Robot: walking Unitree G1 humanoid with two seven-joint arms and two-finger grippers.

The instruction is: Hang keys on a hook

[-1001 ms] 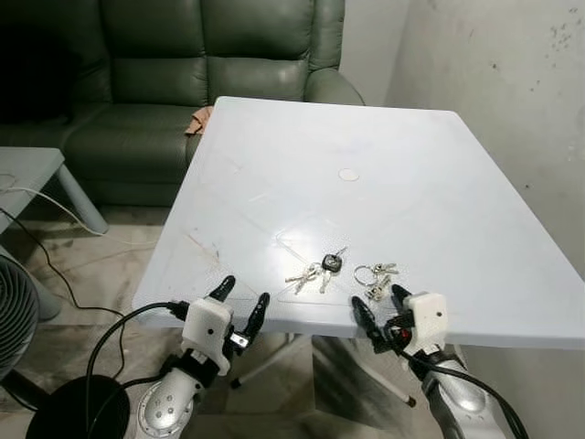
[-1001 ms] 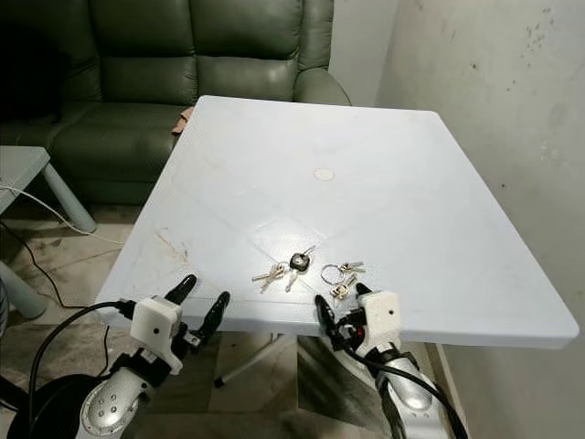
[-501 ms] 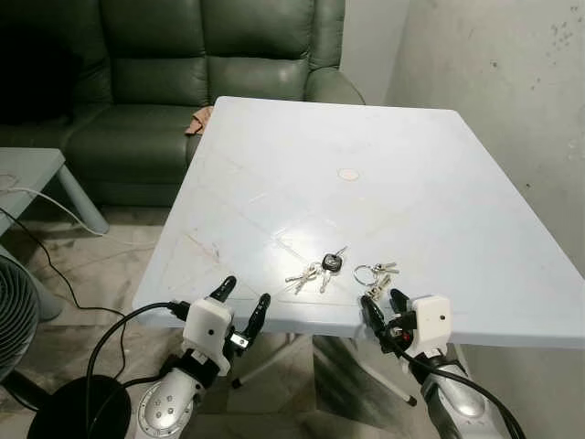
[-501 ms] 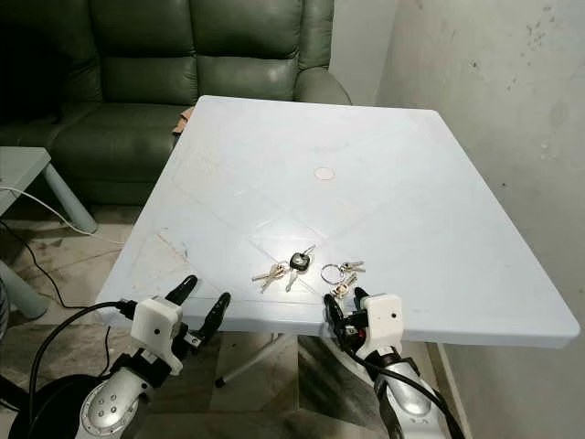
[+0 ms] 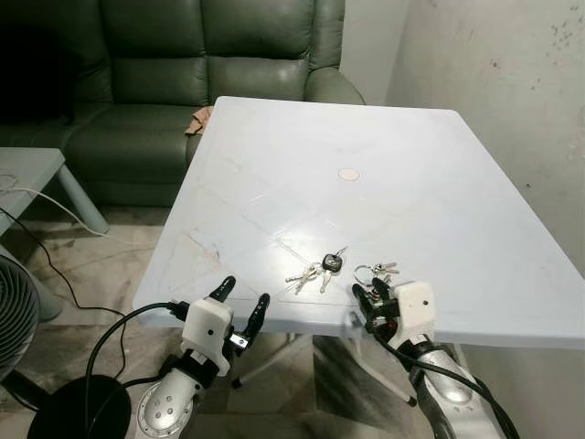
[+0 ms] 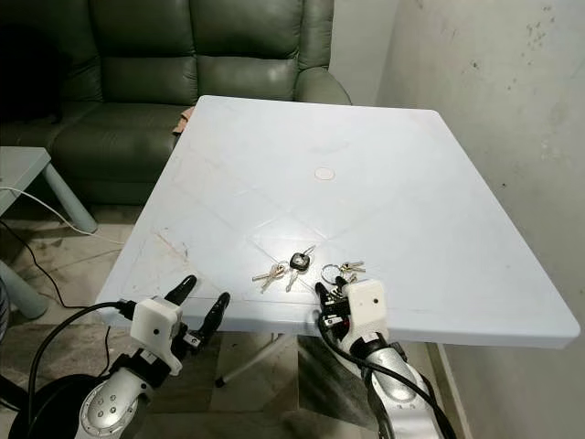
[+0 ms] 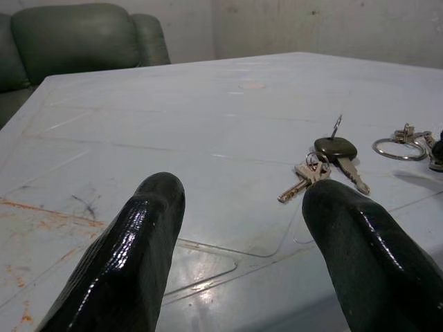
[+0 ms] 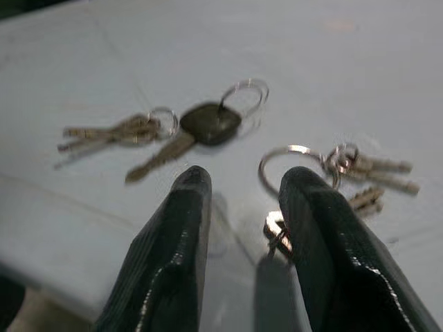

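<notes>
Lower centre of the frame, the right gripper (image 5: pixel 367 300) hovers spread beside the keys (image 5: pixel 375 277) on the table (image 5: pixel 384 165). Lower left, the left gripper (image 5: pixel 242 302) waits spread. Contact seems unlikely, though blur hides it.

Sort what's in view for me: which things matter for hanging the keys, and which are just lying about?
Job:
black-headed key bunch
silver key ring bunch
right gripper, open, at the silver bunch
left gripper, open, at the table edge

Lying about:
white table
green sofa
cloth
</notes>
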